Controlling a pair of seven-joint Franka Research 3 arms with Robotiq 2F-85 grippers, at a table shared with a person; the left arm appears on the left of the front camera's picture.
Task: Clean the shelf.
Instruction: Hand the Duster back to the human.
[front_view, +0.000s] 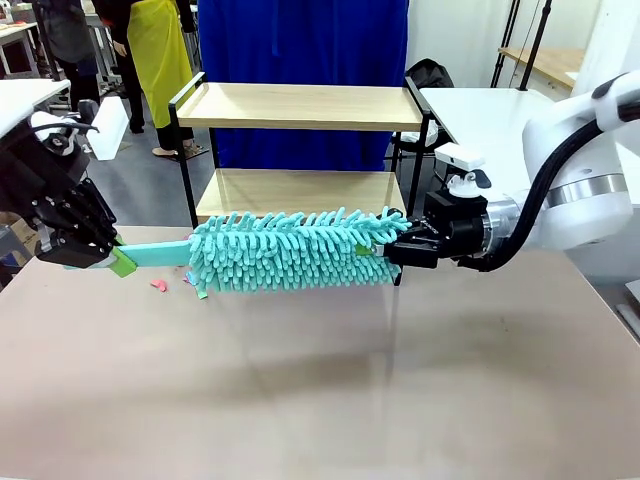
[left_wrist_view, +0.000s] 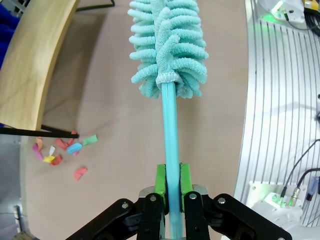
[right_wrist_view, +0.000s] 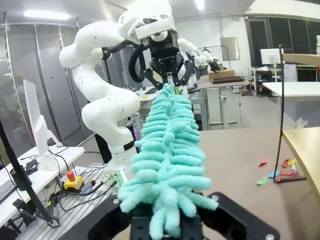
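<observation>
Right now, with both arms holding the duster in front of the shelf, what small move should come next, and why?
Probably the left gripper lets go of the teal duster. Its jaws pinch the handle while the right gripper already clamps the fluffy tip, and the duster hangs in front of the shelf rather than touching a board.

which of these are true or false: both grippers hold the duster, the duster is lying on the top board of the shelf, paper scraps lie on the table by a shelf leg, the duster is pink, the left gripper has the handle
1. Both grippers hold the duster. True: left gripper on one end, right gripper on the other.
2. The duster lies on the top board of the shelf. False: it is held in front of the shelf, near the lower board's height.
3. Paper scraps lie on the table by a shelf leg. True.
4. The duster is pink. False: it is teal.
5. The left gripper has the handle. True.
</observation>
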